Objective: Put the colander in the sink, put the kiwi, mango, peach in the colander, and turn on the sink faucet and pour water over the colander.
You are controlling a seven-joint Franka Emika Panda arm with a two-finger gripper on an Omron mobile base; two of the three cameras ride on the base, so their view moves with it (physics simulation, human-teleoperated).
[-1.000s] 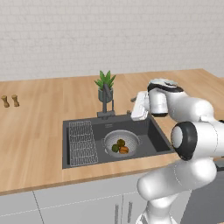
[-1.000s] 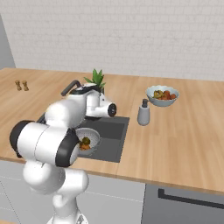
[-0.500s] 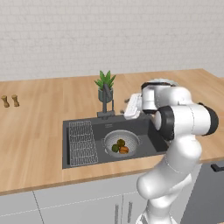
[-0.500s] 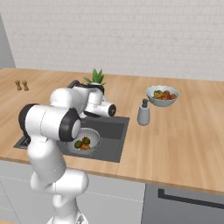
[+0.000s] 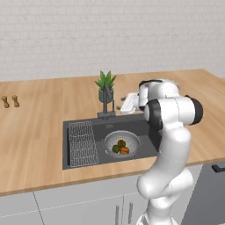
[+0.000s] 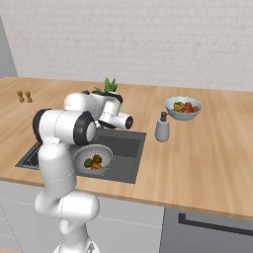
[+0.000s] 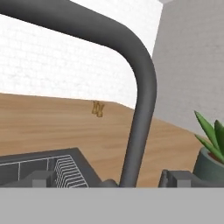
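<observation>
No readable writing anywhere. The sink faucet (image 5: 107, 102) stands upright behind the sink (image 5: 145, 127) on the bench (image 5: 39, 127), spout angled forward; the colander (image 5: 121, 144) sits in the basin; the jaws stand open, just beside the faucet

The desk (image 5: 39, 132) looks like warm, matt wood with faint grain. The sink (image 5: 145, 127) is dark grey and matt, its wire grid rack (image 5: 82, 143) thin metal. The colander (image 5: 110, 141) reads as pale perforated metal (dull rather than mirror-bright). The sink faucet (image 7: 140, 87) is smooth, satin dark grey. The fruit bowl (image 6: 170, 105) looks glazed.
</observation>
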